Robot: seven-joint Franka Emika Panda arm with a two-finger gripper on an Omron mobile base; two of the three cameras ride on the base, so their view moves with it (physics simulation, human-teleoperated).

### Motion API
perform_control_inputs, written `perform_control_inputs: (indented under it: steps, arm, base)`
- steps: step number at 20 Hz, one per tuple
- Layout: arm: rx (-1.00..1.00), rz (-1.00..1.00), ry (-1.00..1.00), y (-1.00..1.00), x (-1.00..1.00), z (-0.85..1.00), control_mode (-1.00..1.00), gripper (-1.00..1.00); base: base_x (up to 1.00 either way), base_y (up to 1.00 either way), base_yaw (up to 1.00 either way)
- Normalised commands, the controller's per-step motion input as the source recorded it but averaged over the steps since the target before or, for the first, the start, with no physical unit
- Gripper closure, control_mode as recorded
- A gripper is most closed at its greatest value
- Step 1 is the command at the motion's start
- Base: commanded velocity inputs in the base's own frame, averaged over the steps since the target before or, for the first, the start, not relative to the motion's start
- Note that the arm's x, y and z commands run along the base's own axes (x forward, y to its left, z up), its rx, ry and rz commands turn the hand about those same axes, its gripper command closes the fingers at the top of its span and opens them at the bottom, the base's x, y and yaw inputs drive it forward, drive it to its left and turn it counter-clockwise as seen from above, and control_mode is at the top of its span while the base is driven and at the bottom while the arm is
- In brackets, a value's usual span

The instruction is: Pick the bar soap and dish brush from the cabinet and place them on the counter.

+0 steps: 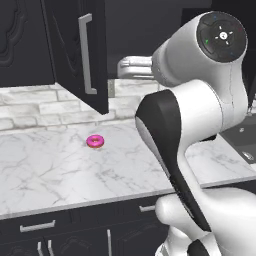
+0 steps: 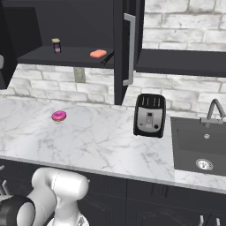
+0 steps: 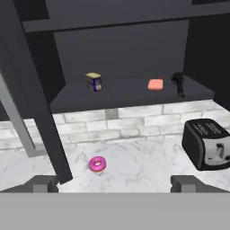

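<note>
**Nothing lifted yet: soap and brush wait on the shelf**

My pincer [image 3: 115,182] sits closest to the lens, its two dark tips spread wide with nothing between them, hanging above the desk [image 3: 148,164] and pointed at the open cabinet [image 3: 126,49].

Just past the tips, on the white marble, lies a pink frosted donut [image 3: 97,163]. To its side stands a black-and-silver toaster [image 3: 207,143], near the sink [image 2: 201,141] as the right base view shows it. Neither is mine to move.

Further back and higher, beyond the pale brick wall, the cabinet's dark inner shelf [image 3: 117,96] holds three things. The yellow-and-blue box [image 3: 94,81] stands towards one end. Well apart from it lies the bar soap [image 3: 155,84], flat on the shelf, and just beside the soap is the dish brush [image 3: 179,84], black against the dark cabinet and hard to make out in detail. The open door [image 2: 129,48] hangs clear of them.

I judge the task barely begun: both items remain in the cabinet, none on the desk. Two reaches, grasps and placements are left.
</note>
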Motion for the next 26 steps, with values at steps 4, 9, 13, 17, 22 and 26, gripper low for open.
perform_control_inputs:
  steps: [4,9,13,17,22,26]
  arm:
    - [0.04,0.0,0.0,-0.17,0.06,0.03,-1.0,-1.0]
    - [0.13,0.03,0.0,-0.23,0.09,0.27,-1.0,-1.0]
    - [0.16,0.1,0.0,-0.18,0.16,0.4,-1.0,-1.0]
    - [0.21,0.09,0.0,-0.12,0.08,0.17,-1.0,-1.0]
    - [0.29,0.01,0.0,-0.13,0.02,-0.11,-1.0,-1.0]
    - [0.34,0.0,0.0,-0.05,0.0,-0.31,-1.0,-1.0]
  base:
    - [0.0,0.0,0.0]
    - [0.0,0.0,0.0]
    - [0.0,0.0,0.0]
    - [0.0,0.0,0.0]
    - [0.0,0.0,0.0]
    - [0.0,0.0,0.0]
